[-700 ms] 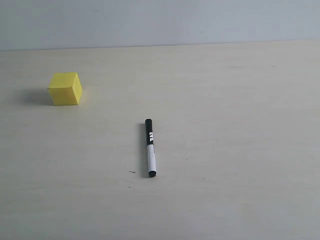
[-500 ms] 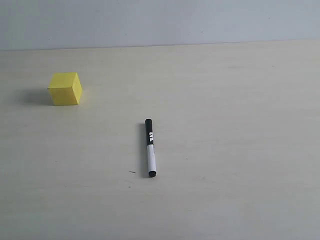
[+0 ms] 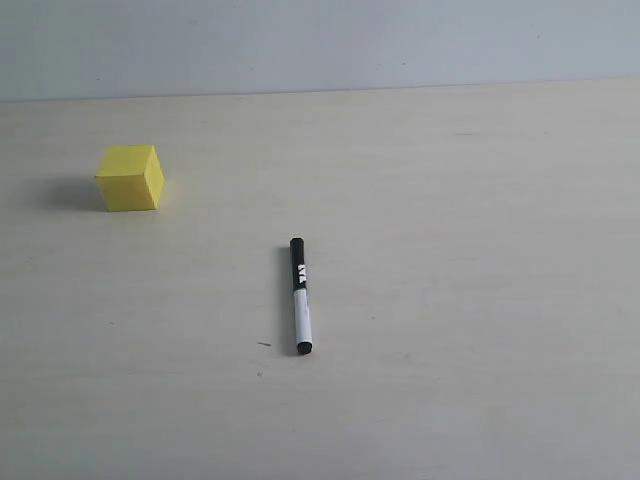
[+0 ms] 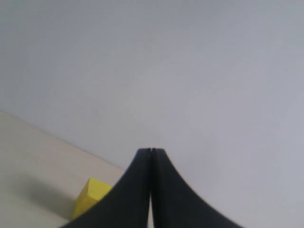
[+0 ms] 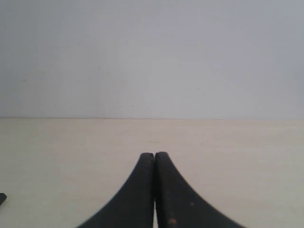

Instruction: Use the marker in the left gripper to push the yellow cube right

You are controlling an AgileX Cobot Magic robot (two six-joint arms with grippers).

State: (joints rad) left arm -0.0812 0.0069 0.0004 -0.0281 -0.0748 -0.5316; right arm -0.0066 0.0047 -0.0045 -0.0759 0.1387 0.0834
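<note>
Black left gripper [image 4: 151, 152] is pinched together on nothing, as is the right gripper [image 5: 154, 155]. The marker [image 3: 300, 295] lies on the table [image 3: 480, 300]; the yellow cube [image 3: 130, 178] sits at its ten o'clock, well apart.

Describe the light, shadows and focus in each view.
Exterior view: soft, even light with no glare; the cube throws a faint shadow toward the view's left, the marker a thin one; both are sharp. Left wrist view: the left fingers are a dark, soft-edged silhouette. Right wrist view: the right fingers look the same, and the wall is evenly lit.
</note>
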